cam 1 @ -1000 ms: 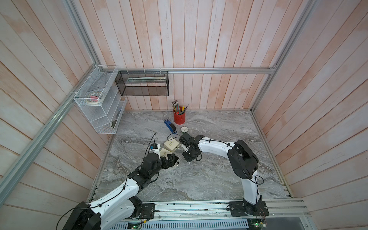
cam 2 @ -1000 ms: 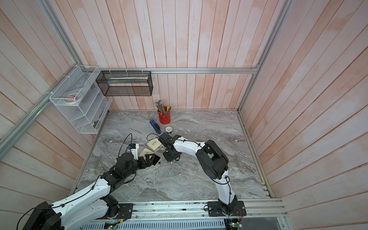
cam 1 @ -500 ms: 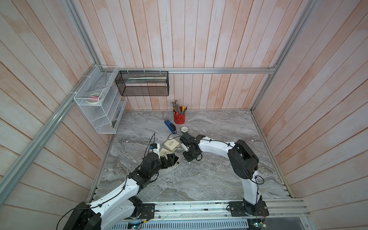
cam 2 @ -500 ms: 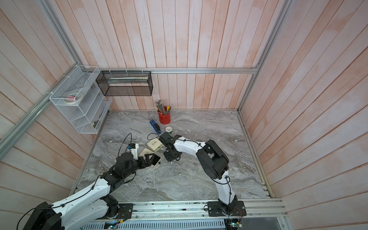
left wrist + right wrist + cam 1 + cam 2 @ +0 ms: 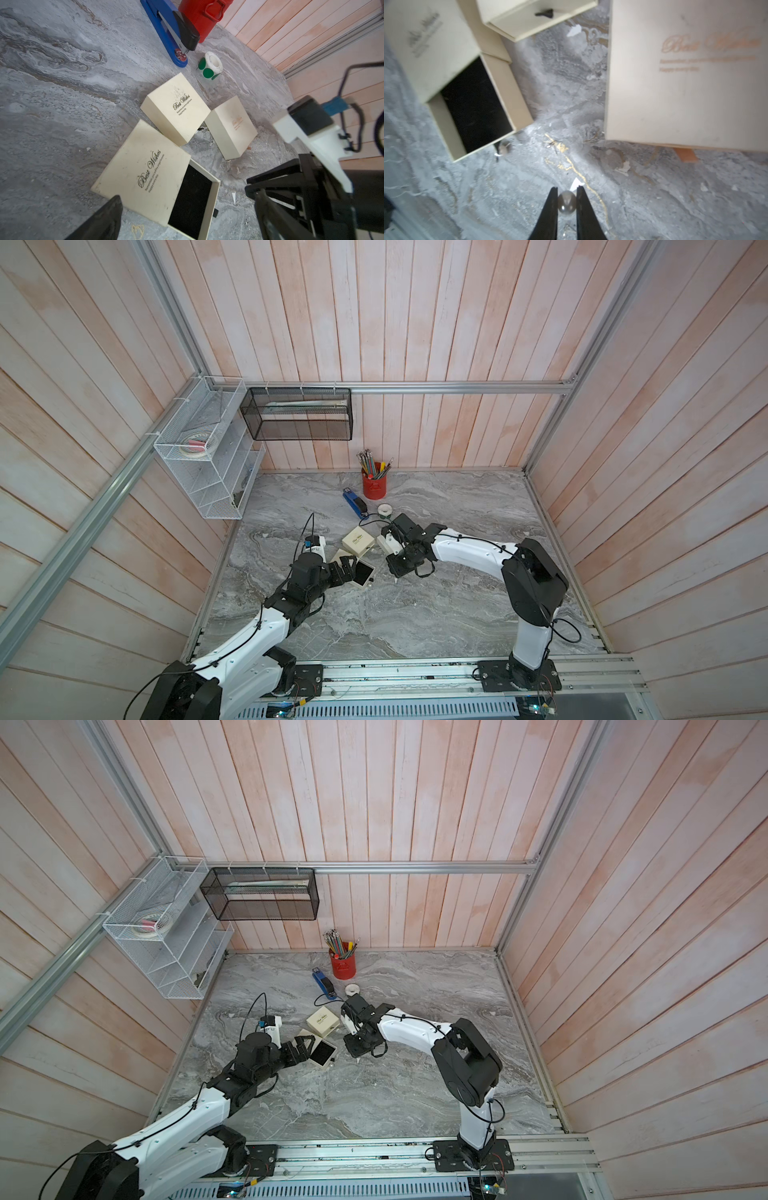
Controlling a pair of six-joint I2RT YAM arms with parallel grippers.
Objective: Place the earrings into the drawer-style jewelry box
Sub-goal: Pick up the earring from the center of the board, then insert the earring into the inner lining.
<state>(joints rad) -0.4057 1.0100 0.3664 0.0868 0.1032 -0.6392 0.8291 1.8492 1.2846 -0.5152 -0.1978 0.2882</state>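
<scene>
Two earrings outside drawer. Pearl earring (image 5: 566,202) above marble table (image 5: 654,197), pinched between right gripper (image 5: 566,192) tips, already lifted. Second earring (image 5: 503,149), blurred, lies beside open drawer (image 5: 475,108). Left gripper (image 5: 189,194) spread wide at jewelry box (image 5: 143,172), holding nothing, likely there to brace it.

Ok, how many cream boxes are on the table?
3. The open box lies by the left gripper; a shut box beyond it; a third box beside that, near the right gripper. None looks hidden.

Blue stapler (image 5: 354,504); red pencil cup (image 5: 374,488)
</scene>
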